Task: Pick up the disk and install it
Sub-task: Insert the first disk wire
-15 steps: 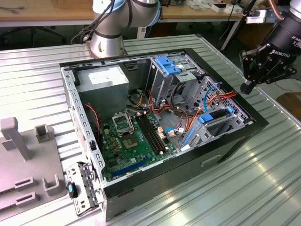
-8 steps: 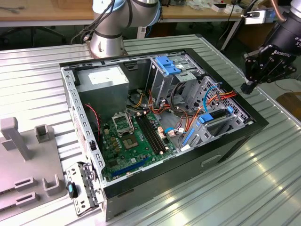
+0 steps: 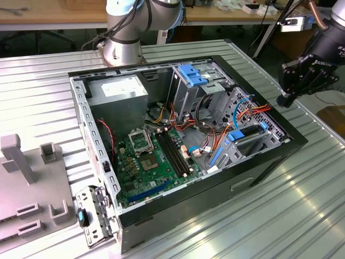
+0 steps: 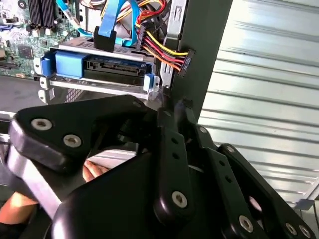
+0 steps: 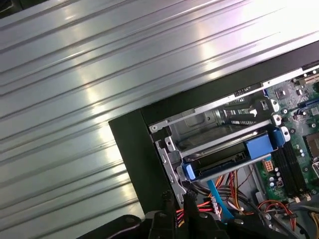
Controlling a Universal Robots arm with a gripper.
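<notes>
Disk [image 4: 117, 65]: only the end face shows in second wrist view, the rest is hidden inside cage [image 4: 94, 84]. Hand [image 4: 92, 172] mostly hidden behind gripper [image 4: 174, 107]. Exterior view: arm [image 3: 329, 38] cut off by top and right edges.

in the second wrist view the disk [image 4: 117, 67], dark with bright blue rails at both ends, is standing on edge inside the grey metal drive cage [image 4: 94, 85].
</notes>
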